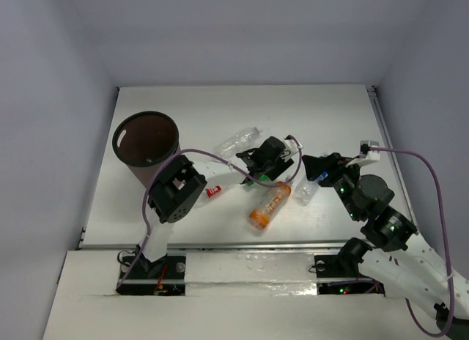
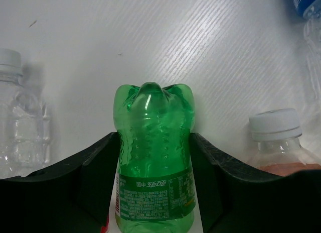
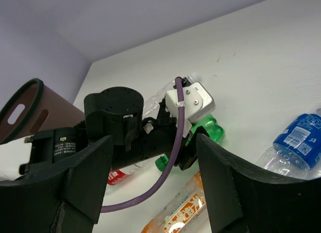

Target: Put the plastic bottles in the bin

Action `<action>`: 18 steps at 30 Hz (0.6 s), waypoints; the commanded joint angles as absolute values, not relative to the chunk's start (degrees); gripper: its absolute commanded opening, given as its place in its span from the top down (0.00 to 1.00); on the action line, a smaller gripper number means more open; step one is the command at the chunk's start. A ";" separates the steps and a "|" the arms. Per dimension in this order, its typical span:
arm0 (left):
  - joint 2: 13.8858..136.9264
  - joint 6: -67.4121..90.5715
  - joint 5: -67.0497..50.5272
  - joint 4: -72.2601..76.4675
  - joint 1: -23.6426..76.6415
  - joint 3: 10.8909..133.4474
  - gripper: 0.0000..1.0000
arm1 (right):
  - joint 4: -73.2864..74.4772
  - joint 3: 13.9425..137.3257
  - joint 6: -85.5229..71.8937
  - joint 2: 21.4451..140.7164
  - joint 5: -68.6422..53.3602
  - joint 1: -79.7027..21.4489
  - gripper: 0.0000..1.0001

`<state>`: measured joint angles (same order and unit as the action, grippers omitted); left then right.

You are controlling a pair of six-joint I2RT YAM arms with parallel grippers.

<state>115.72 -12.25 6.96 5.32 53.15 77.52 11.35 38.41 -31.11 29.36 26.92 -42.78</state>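
Note:
My left gripper [image 1: 265,164] is shut on the green bottle [image 2: 153,152], which lies on the table; a finger presses each side. The green bottle also shows in the right wrist view [image 3: 209,126]. The orange bottle with white cap [image 1: 270,206] lies just right of it. The plain clear bottle [image 1: 236,142] lies behind the left gripper. The blue-labelled bottle [image 1: 308,190] lies by my right gripper [image 1: 322,168], which is open and empty above the table. The red-labelled bottle [image 1: 213,191] lies near the left arm. The brown bin [image 1: 146,146] stands at far left. No dark-labelled bottle is in view.
The left arm's purple cable [image 1: 220,157] loops over the table's middle. The right arm's cable [image 1: 418,164] runs along the right side. White walls enclose the table on three sides.

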 commanded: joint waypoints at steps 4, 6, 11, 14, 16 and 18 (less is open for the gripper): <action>118.20 -13.01 4.49 4.23 50.89 80.50 0.47 | 9.58 38.85 -30.50 29.53 26.89 -42.98 0.28; 120.32 -13.01 4.66 2.03 50.36 82.44 0.46 | 9.67 39.11 -30.50 29.44 26.81 -42.98 0.28; 120.59 -12.40 4.13 3.16 49.75 82.00 0.39 | 10.11 39.38 -30.41 28.92 26.81 -42.98 0.28; 120.24 -12.04 2.64 3.95 49.22 81.65 0.39 | 10.19 39.73 -30.41 29.00 26.89 -42.98 0.28; 120.50 -11.95 2.46 3.96 49.22 81.82 0.39 | 10.11 39.73 -30.41 29.00 26.89 -42.98 0.28; 120.59 -12.04 2.55 4.04 49.22 81.91 0.42 | 10.11 39.81 -30.41 29.00 26.81 -42.98 0.29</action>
